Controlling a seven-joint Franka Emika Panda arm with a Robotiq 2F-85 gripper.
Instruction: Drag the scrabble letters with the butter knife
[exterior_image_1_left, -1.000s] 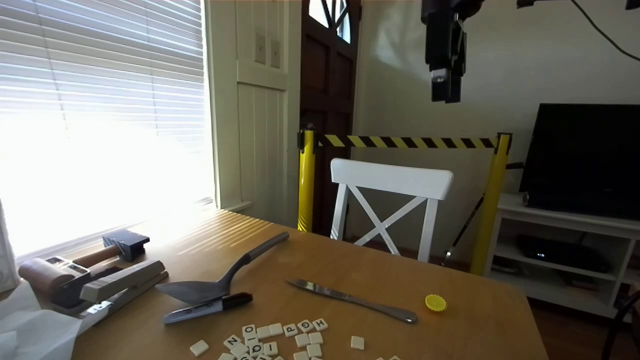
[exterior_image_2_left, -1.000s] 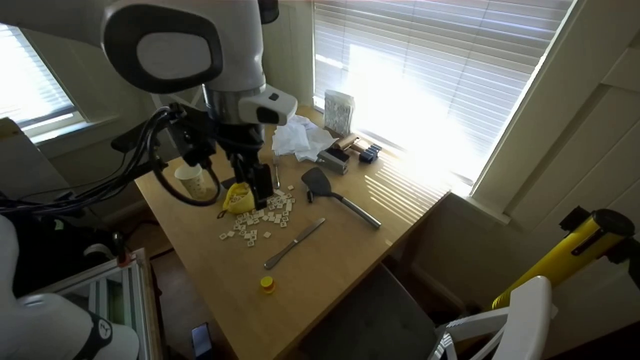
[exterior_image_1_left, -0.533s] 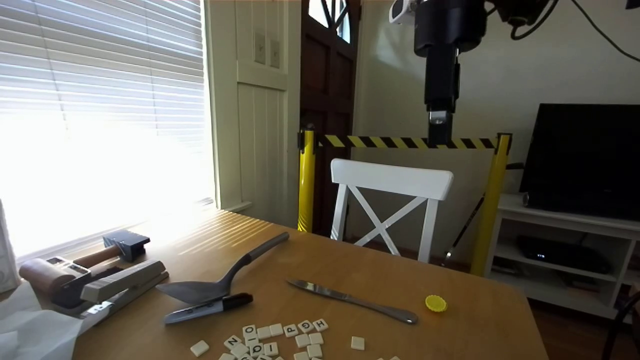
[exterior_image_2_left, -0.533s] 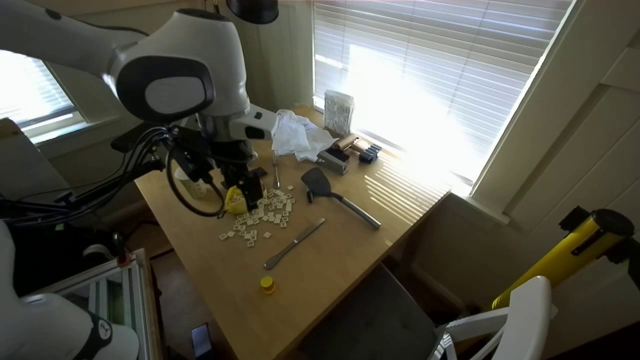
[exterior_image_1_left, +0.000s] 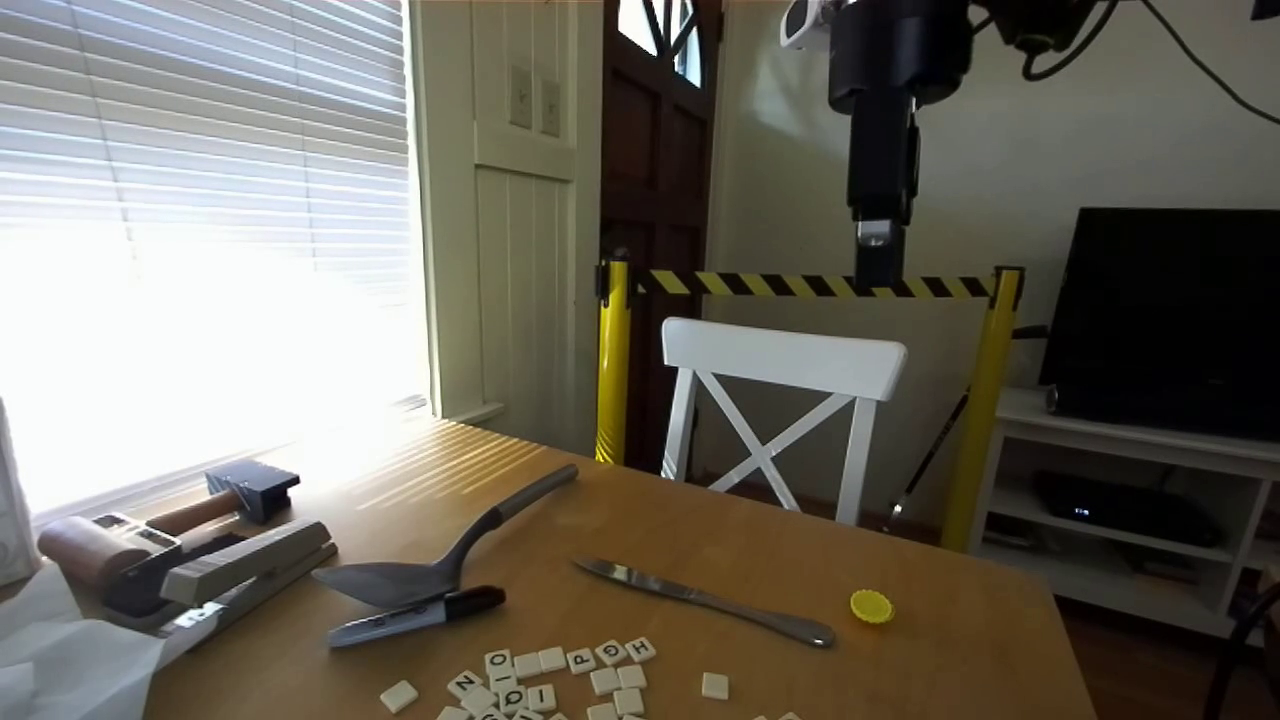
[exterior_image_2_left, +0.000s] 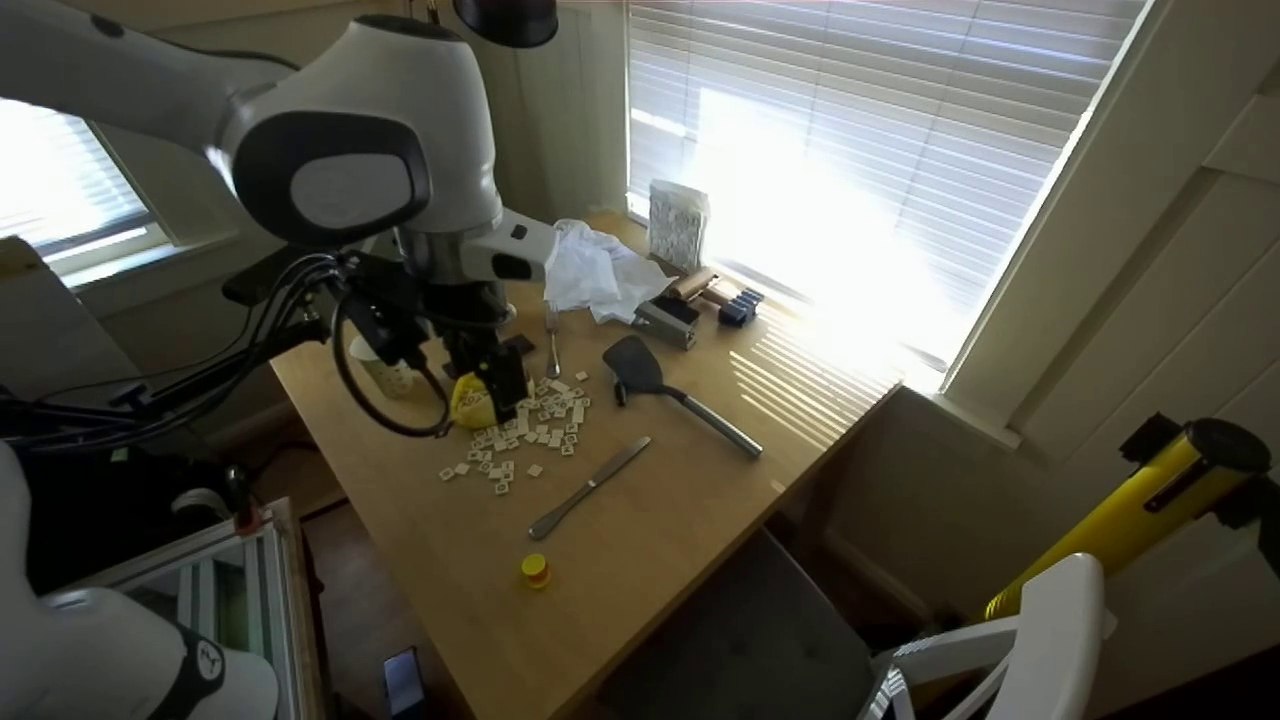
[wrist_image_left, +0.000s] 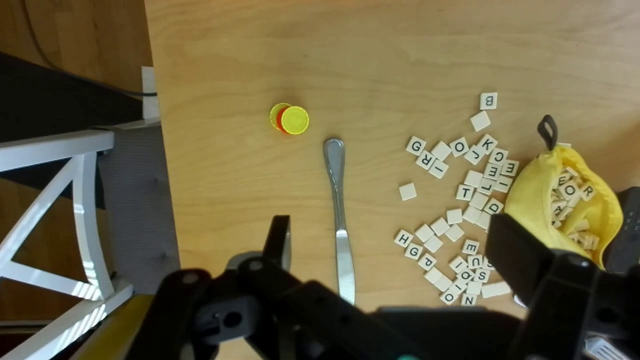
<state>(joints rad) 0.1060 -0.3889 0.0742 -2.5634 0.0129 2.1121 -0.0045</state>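
Gripper (wrist_image_left: 390, 230) is up above the desk (wrist_image_left: 225, 60), fingers wide apart. Landmark = butter knife (wrist_image_left: 339, 222): lying flat on the desk, showing between the fingers in the wrist view, blade end toward the gripper body. Clearance over the knife: can't tell. Scrabble letters (wrist_image_left: 472, 214) are a loose cluster off one long side of the knife, near but apart from it; some show their letter, others a blank face. One lone tile (wrist_image_left: 407, 191) sits between knife and main cluster, blank side up. Yellow pouch (wrist_image_left: 530, 195) is farther from the knife on that same side, open, more letters inside. Round yellow-and-red piece (wrist_image_left: 289, 119) is near the knife's handle end. In both exterior views, spatula (exterior_image_2_left: 638, 368) lies off the knife's blade end. Marker (exterior_image_1_left: 410, 620) same direction from the knife; can't tell if it touches the spatula. Stapler (exterior_image_1_left: 245, 566) well apart from the knife, blade-end side. Chair (exterior_image_1_left: 785, 358) is past the desk edge, across the knife from the letters.
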